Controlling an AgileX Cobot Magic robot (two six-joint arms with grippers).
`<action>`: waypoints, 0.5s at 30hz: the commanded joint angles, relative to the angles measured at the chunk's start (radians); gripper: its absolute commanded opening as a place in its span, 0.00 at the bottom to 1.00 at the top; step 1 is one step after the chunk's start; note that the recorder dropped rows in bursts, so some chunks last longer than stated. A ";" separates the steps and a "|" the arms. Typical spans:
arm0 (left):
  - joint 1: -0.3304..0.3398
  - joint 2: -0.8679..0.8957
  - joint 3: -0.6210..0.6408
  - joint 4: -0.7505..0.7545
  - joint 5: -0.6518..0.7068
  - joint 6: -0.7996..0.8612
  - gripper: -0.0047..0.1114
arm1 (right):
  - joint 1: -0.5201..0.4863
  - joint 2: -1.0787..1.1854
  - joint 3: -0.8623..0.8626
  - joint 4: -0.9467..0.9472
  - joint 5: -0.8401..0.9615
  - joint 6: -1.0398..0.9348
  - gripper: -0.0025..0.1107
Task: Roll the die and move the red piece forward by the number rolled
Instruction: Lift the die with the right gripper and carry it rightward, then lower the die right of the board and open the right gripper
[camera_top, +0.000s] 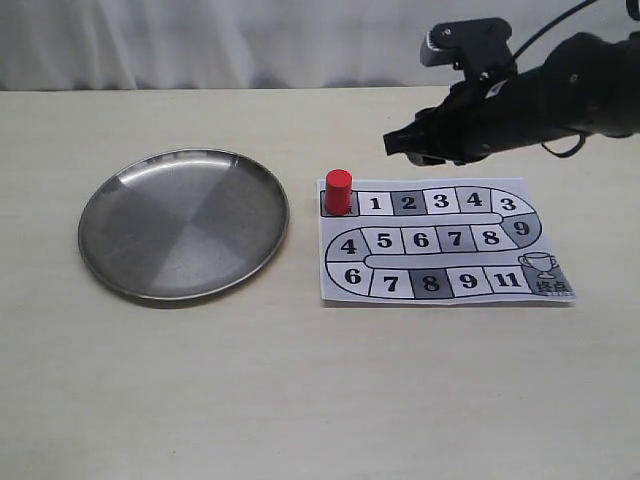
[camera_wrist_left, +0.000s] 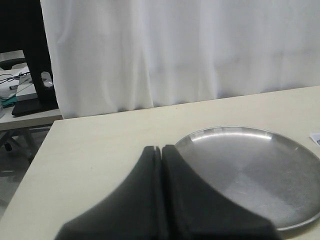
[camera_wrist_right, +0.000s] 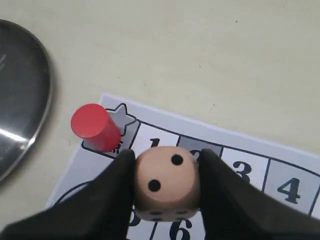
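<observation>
The red piece (camera_top: 338, 190) (camera_wrist_right: 94, 126) stands upright on the start square at the top left corner of the paper board (camera_top: 440, 242) (camera_wrist_right: 295, 165). My right gripper (camera_top: 405, 143) (camera_wrist_right: 167, 182) hangs above the board's far edge and is shut on the tan die (camera_wrist_right: 167, 184), whose two-pip face points at the wrist camera. In the exterior view the die is hidden by the dark fingers. My left gripper (camera_wrist_left: 161, 149) is shut with nothing in it, held high above the table.
A round steel plate (camera_top: 185, 222) lies left of the board, with nothing in it. The board's numbered track winds to a trophy square (camera_top: 543, 272) at the lower right. White curtain runs behind the table's far edge.
</observation>
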 joint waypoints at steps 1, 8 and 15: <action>0.005 -0.003 0.002 0.000 -0.009 0.001 0.04 | 0.009 0.026 0.021 0.008 -0.085 -0.017 0.06; 0.005 -0.003 0.002 0.000 -0.009 0.001 0.04 | 0.007 0.097 0.021 -0.006 -0.141 -0.045 0.21; 0.005 -0.003 0.002 0.000 -0.009 0.001 0.04 | 0.007 0.132 0.021 -0.006 -0.174 -0.045 0.53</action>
